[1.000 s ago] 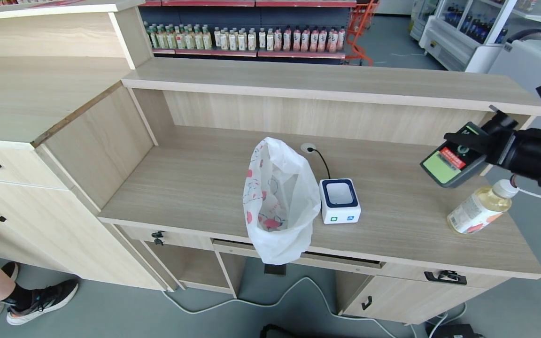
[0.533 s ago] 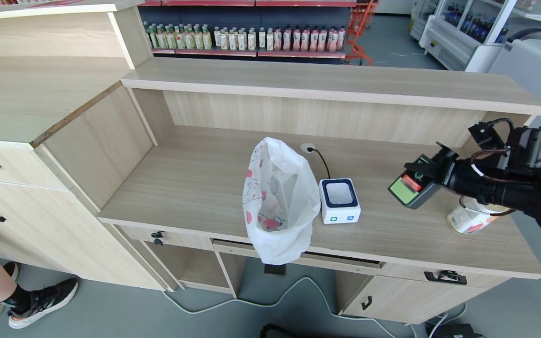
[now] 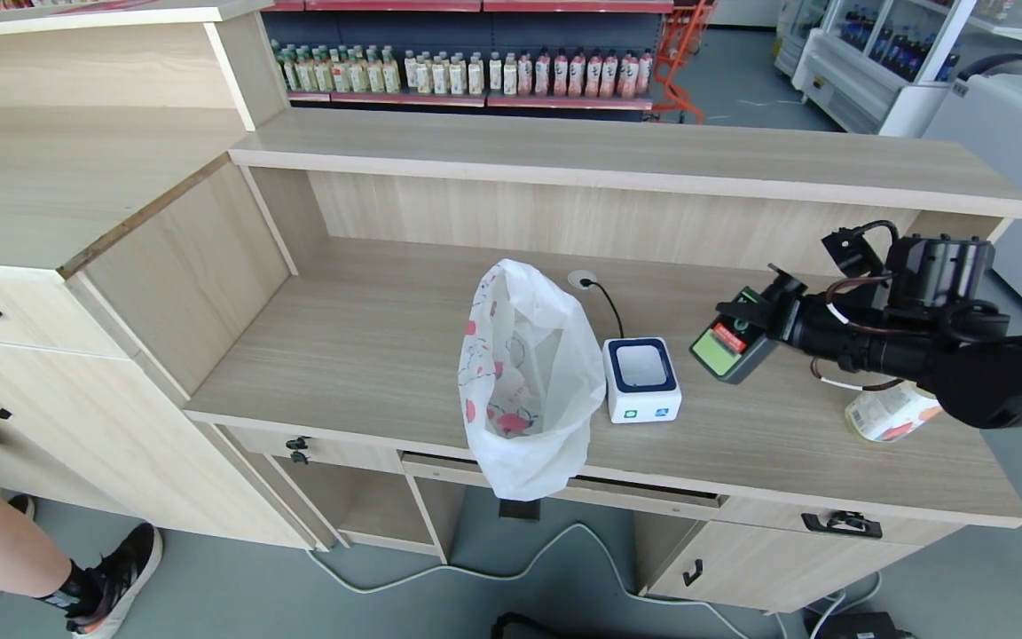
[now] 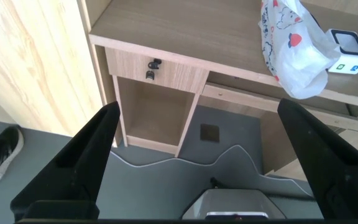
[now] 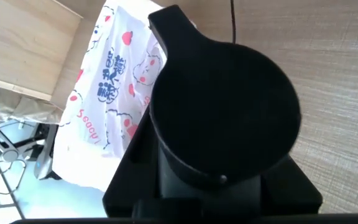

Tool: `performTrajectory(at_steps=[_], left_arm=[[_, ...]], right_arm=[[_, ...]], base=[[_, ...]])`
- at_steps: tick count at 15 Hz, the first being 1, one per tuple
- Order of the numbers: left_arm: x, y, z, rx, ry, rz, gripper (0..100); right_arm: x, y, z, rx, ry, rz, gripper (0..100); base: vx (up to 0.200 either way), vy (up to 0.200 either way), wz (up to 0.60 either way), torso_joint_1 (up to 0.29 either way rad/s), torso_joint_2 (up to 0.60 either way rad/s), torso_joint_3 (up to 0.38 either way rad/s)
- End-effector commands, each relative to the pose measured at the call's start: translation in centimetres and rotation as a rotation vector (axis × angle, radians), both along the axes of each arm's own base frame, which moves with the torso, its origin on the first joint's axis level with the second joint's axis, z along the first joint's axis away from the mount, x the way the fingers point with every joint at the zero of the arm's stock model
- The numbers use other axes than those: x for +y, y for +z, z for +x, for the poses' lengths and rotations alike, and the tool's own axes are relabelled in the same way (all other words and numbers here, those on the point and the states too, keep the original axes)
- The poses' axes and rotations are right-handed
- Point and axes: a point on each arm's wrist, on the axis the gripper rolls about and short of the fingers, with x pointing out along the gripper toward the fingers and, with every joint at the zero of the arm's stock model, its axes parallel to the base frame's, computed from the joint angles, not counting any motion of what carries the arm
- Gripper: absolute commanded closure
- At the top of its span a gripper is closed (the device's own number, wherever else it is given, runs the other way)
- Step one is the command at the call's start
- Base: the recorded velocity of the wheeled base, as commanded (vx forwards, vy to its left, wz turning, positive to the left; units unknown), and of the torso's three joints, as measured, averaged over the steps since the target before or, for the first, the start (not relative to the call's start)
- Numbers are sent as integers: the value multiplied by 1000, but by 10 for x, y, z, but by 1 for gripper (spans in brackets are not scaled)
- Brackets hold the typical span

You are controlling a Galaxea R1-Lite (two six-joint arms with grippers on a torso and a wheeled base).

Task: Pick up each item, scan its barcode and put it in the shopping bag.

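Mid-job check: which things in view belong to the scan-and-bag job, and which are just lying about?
Job things:
green-labelled box, held in the right gripper
scanner
shopping bag
bottle on the counter

Just about:
shelf drinks
floor cable

Table [image 3: 369, 355]: pale wood-grain board, matt and smooth.
Shopping bag [image 3: 555, 382]: thin white plastic film, crinkled, faintly see-through, with red print.
Scanner [image 3: 641, 379]: smooth white plastic shell with a glossy window on top.
Box [image 3: 728, 351]: dark casing, glossy green face.
Bottle [image 3: 888, 413], at 3 o'clock of the scanner: clear plastic, printed label.
Right gripper [image 3: 752, 312]: matt black.
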Motion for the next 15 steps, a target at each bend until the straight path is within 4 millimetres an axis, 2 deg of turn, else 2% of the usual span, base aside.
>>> performTrajectory(at_steps=[1,7,12,15], left_arm=[[0,0,0,-1,0,-1,0],[0,0,0,-1,0,-1,0],[0,0,0,0,0,-1,0],[0,0,0,0,0,-1,0]], right_arm=[[9,-8,8,11,21,-3,100],[24,-28,22,-19,54,-36,100],[27,-36,29,-17,62,-46,100],[35,-32,39,-39,79,-39,100]], base=[[0,0,0,0,0,0],[0,0,0,0,0,0],[0,0,0,0,0,0],[0,0,0,0,0,0]])
